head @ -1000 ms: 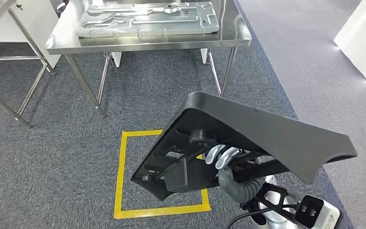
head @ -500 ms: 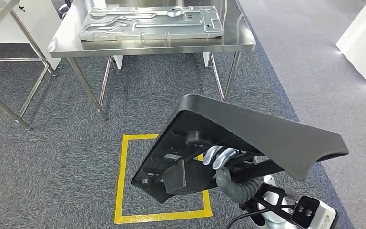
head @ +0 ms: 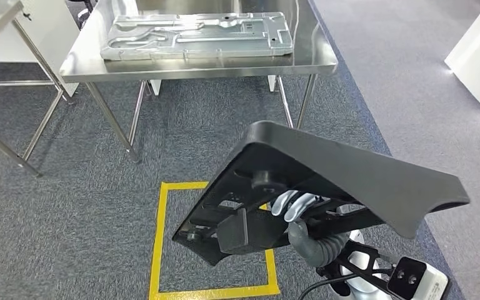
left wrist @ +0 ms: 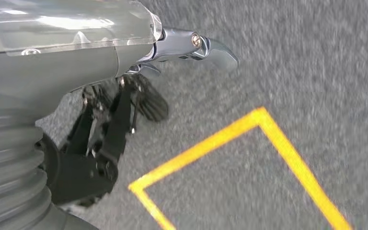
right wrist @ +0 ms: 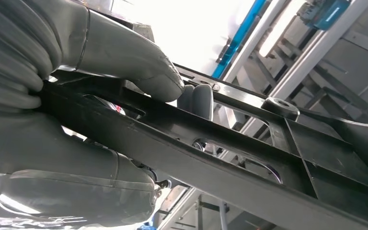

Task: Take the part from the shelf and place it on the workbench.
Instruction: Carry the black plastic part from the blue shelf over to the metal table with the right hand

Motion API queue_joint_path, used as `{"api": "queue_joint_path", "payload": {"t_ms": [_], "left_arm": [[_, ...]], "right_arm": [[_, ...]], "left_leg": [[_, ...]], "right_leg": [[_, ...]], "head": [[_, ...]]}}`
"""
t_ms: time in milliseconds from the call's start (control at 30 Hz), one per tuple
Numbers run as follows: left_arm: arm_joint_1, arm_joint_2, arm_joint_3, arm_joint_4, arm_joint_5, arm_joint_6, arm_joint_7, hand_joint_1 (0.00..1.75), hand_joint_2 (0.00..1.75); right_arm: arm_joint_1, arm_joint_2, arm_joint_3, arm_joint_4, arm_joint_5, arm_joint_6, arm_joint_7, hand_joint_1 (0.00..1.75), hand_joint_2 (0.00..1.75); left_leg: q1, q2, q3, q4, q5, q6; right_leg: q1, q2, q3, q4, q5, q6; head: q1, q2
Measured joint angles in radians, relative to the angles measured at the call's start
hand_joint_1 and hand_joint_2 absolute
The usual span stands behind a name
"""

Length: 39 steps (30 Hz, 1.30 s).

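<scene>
Black part (head: 350, 181), carried tilted over the carpet (head: 69, 206) and the yellow floor square (head: 160, 237), well short of the steel workbench (head: 325, 59). Gripped from beneath by right hand (head: 295, 206), thumb and fingers (right wrist: 195, 99) clamped on one rib of the underside frame. Long axis slanting from low left to high right. Left hand (left wrist: 139, 96) hanging over the floor, fingers apart, holding nothing. Workbench straight ahead, already bearing a grey metal panel (head: 197, 34); bare margin likely tight.
</scene>
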Motion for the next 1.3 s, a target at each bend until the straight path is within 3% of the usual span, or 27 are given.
{"api": "queue_joint_path", "payload": {"t_ms": [133, 167, 233, 267, 300, 333, 367, 433, 467, 533, 633, 700, 767, 800, 833, 900, 967, 1000, 1133, 1200, 1267, 1300], "left_arm": [[-0.003, 0.0, 0.0, 0.0, 0.0, 0.0, 0.001, 0.0, 1.75], [-0.004, 0.0, 0.0, 0.0, 0.0, 0.0, 0.001, 0.0, 1.75], [-0.005, 0.0, 0.0, 0.0, 0.0, 0.0, 0.001, 0.0, 1.75], [-0.005, 0.0, 0.0, 0.0, 0.0, 0.0, 0.001, 0.0, 1.75], [-0.005, 0.0, 0.0, 0.0, 0.0, 0.0, 0.001, 0.0, 1.75], [-0.004, 0.0, 0.0, 0.0, 0.0, 0.0, 0.001, 0.0, 1.75], [-0.004, 0.0, 0.0, 0.0, 0.0, -0.001, 0.001, 0.0, 1.75], [-0.004, -0.002, 0.0, 0.0, 0.0, -0.001, 0.001, 0.0, 1.75], [-0.005, -0.002, 0.0, 0.0, 0.0, -0.001, 0.001, 0.0, 1.75], [-0.008, -0.003, 0.0, 0.0, 0.0, -0.001, 0.001, 0.0, 1.75], [-0.01, -0.004, 0.0, 0.0, 0.0, -0.001, 0.002, 0.0, 1.75], [-0.01, -0.003, 0.0, 0.0, 0.0, -0.001, 0.002, 0.0, 1.75], [-0.01, -0.002, 0.0, 0.0, 0.0, -0.001, 0.003, 0.0, 1.75], [-0.009, -0.001, 0.0, 0.0, 0.0, -0.001, 0.005, 0.0, 1.75], [-0.008, -0.001, 0.0, 0.0, 0.0, -0.001, 0.006, 0.0, 1.75], [-0.006, 0.0, 0.0, 0.0, 0.0, -0.001, 0.007, 0.0, 1.75], [-0.006, 0.001, 0.001, 0.0, 0.0, 0.0, 0.008, 0.0, 1.75], [-0.007, 0.002, 0.001, 0.0, 0.0, 0.0, 0.009, 0.0, 1.75], [-0.007, 0.002, 0.002, 0.0, 0.0, -0.001, 0.01, 0.0, 1.75], [-0.006, 0.002, 0.003, 0.0, 0.0, 0.0, 0.01, 0.0, 1.75], [-0.006, 0.002, 0.005, 0.0, 0.0, 0.0, 0.01, 0.0, 1.75], [-0.006, 0.002, 0.006, 0.0, 0.0, 0.0, 0.01, 0.0, 1.75]], "right_arm": [[0.003, 0.0, -0.006, -0.009, 0.0, 0.004, 0.0, 1.75, 1.75], [0.004, 0.0, -0.008, -0.012, 0.0, 0.006, 0.0, 1.75, 1.75], [0.009, 0.0, -0.012, -0.014, 0.0, 0.011, 0.0, 1.75, 1.75], [0.013, 0.0, -0.016, -0.014, 0.0, 0.013, 0.0, 1.75, 1.75], [0.018, 0.0, -0.02, -0.014, 0.0, 0.015, 0.0, 1.75, 1.75], [0.022, 0.0, -0.024, -0.015, 0.0, 0.016, 0.0, 1.75, 1.75], [0.025, 0.0, -0.027, -0.017, 0.0, 0.017, 0.0, 1.75, 1.75], [0.027, 0.0, -0.033, -0.021, 0.0, 0.019, 0.0, 1.75, 1.75], [0.027, 0.0, -0.034, -0.023, 0.0, 0.02, 0.0, 1.75, 1.75], [0.027, 0.001, -0.037, -0.026, 0.0, 0.025, 0.0, 1.75, 1.75], [0.025, 0.008, -0.04, -0.028, 0.001, 0.032, 0.0, 1.75, 1.75], [0.021, 0.015, -0.04, -0.028, 0.0, 0.033, 0.0, 1.75, 1.75], [0.019, 0.021, -0.04, -0.028, 0.0, 0.034, 0.0, 1.75, 1.75], [0.019, 0.023, -0.04, -0.028, 0.0, 0.034, 0.0, 1.75, 1.75], [0.019, 0.024, -0.04, -0.028, 0.0, 0.034, 0.0, 1.75, 1.75], [0.019, 0.028, -0.041, -0.028, 0.0, 0.034, 0.0, 1.75, 1.75], [0.019, 0.031, -0.042, -0.028, -0.001, 0.034, 0.0, 1.75, 1.75], [0.019, 0.032, -0.044, -0.028, -0.001, 0.034, 0.0, 1.75, 1.75], [0.02, 0.032, -0.056, -0.033, -0.009, 0.039, 0.0, 1.75, 1.75], [0.022, 0.032, -0.067, -0.041, -0.018, 0.05, 0.0, 1.75, 1.75], [0.027, 0.032, -0.08, -0.044, -0.027, 0.062, 0.0, 1.75, 1.75], [0.031, 0.032, -0.086, -0.044, -0.031, 0.068, 0.0, 1.75, 1.75]], "left_leg": [[0.002, -0.002, 0.013, -0.012, -0.01, 0.024], [0.003, -0.002, 0.019, -0.017, -0.012, 0.03], [0.003, -0.002, 0.028, -0.019, -0.019, 0.039], [0.002, -0.003, 0.032, -0.019, -0.023, 0.041], [0.001, -0.005, 0.038, -0.019, -0.029, 0.042], [0.001, -0.007, 0.047, -0.019, -0.035, 0.041], [0.0, -0.009, 0.058, -0.019, -0.042, 0.039], [-0.002, -0.012, 0.076, -0.019, -0.058, 0.033], [-0.003, -0.013, 0.081, -0.019, -0.065, 0.028], [-0.003, -0.013, 0.086, -0.021, -0.075, 0.016], [-0.002, -0.009, 0.091, -0.008, -0.091, 0.0], [0.001, -0.009, 0.048, 0.082, -0.13, -0.01], [0.003, -0.009, -0.035, 0.215, -0.173, -0.019], [0.003, -0.009, -0.067, 0.254, -0.173, -0.021], [0.004, -0.009, -0.082, 0.256, -0.15, -0.023], [0.005, -0.008, -0.058, 0.152, -0.058, -0.021], [0.001, -0.007, -0.016, 0.038, -0.001, -0.01], [-0.001, -0.007, -0.005, 0.01, 0.005, -0.002], [0.0, -0.008, 0.007, -0.009, -0.007, 0.027], [0.002, -0.007, 0.017, -0.016, -0.011, 0.038], [0.001, -0.007, 0.025, -0.017, -0.019, 0.045], [0.0, -0.007, 0.03, -0.016, -0.024, 0.046]], "right_leg": [[0.0, 0.0, -0.003, 0.02, -0.022, 0.022], [-0.001, 0.0, -0.023, 0.063, -0.042, 0.027], [-0.002, 0.001, -0.101, 0.199, -0.09, 0.031], [-0.003, 0.001, -0.142, 0.259, -0.102, 0.032], [-0.003, 0.001, -0.17, 0.289, -0.096, 0.032], [-0.003, 0.001, -0.179, 0.28, -0.068, 0.031], [-0.003, 0.001, -0.168, 0.233, -0.024, 0.027], [0.002, 0.001, -0.122, 0.099, 0.057, 0.015], [0.005, 0.002, -0.103, 0.052, 0.074, 0.01], [0.011, 0.004, -0.089, 0.02, 0.068, 0.002], [0.004, 0.008, -0.073, 0.003, 0.064, -0.012], [0.0, 0.006, -0.058, -0.006, 0.059, -0.021], [0.0, 0.004, -0.047, -0.006, 0.048, -0.025], [0.0, 0.005, -0.04, -0.006, 0.042, -0.025], [0.0, 0.006, -0.031, -0.006, 0.035, -0.024], [0.0, 0.007, -0.009, -0.005, 0.02, -0.021], [0.003, 0.008, 0.006, -0.004, 0.004, -0.011], [0.004, 0.008, 0.009, -0.004, -0.002, -0.005], [0.003, 0.007, 0.009, 0.005, -0.019, 0.016], [0.001, 0.006, -0.035, 0.092, -0.059, 0.024], [-0.001, 0.006, -0.12, 0.23, -0.103, 0.028], [-0.001, 0.006, -0.155, 0.277, -0.106, 0.029]], "head": [[0.0, 0.0], [0.0, 0.0], [0.0, 0.0], [0.0, 0.0], [0.0, 0.0], [0.0, 0.0], [0.0, 0.0], [0.0, 0.0], [0.0, 0.0], [0.0, 0.0], [0.0, 0.0], [0.0, 0.0], [0.0, 0.0], [0.0, 0.0], [0.0, 0.0], [0.0, 0.0], [0.0, 0.0], [0.0, 0.0], [0.0, 0.0], [0.0, 0.0], [0.0, 0.0], [0.0, 0.0]]}}
